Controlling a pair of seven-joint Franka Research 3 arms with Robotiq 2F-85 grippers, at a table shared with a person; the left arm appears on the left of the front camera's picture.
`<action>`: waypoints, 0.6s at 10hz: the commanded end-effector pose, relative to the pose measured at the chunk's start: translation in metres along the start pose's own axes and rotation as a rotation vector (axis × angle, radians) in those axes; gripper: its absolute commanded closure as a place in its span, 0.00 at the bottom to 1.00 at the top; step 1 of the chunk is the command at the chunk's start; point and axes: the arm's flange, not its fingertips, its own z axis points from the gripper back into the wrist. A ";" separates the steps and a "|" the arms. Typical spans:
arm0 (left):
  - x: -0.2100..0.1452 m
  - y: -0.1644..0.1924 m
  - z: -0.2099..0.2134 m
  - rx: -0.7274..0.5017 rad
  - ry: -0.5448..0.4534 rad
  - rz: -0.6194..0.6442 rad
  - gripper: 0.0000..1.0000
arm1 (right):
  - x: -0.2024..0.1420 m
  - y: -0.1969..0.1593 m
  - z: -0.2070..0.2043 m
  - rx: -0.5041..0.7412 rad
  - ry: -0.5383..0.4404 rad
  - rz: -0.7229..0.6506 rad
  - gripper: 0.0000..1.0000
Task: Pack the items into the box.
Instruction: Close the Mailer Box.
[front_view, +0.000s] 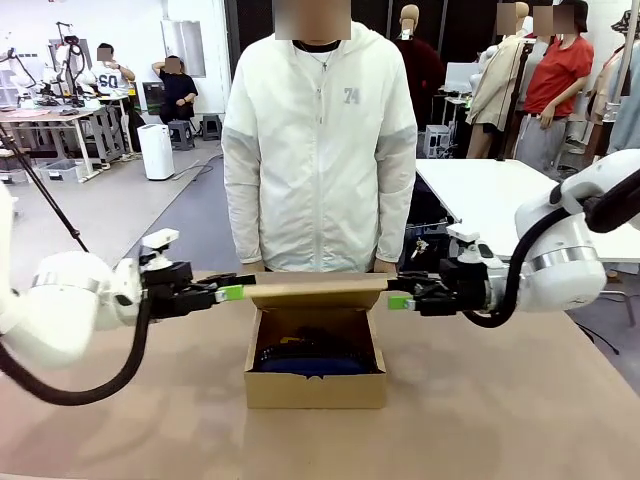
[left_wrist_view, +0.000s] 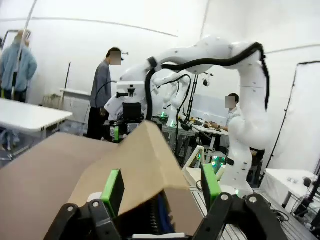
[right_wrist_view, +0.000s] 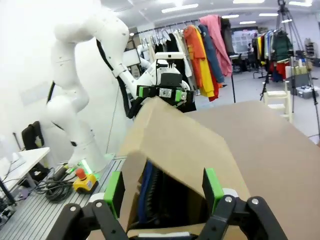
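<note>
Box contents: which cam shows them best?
Front view: it looks down into the open box, where the navy pouch lies with something dark on top. The right wrist view shows a blue and black sliver under the flap; the left wrist view shows less.

Brown worktop (front_view: 500, 400) carried the work. Person in white zip jacket (front_view: 318, 150) stood at far edge. Clothes rack (right_wrist_view: 210, 55) and a white table (front_view: 490, 195) stood behind.

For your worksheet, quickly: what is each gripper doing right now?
Left gripper: open, jaws astride the left end of the box flap.
Right gripper: open, jaws astride the flap's right end.
</note>
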 end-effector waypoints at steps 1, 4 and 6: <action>0.004 -0.038 0.030 -0.072 0.005 -0.049 0.19 | 0.003 0.023 0.030 -0.001 -0.045 0.032 0.17; 0.015 -0.043 0.040 0.008 -0.084 -0.147 0.19 | 0.008 0.020 0.033 -0.115 -0.153 0.110 0.17; 0.006 -0.013 0.002 0.019 -0.023 -0.242 0.19 | 0.003 0.002 -0.006 -0.094 -0.101 0.205 0.17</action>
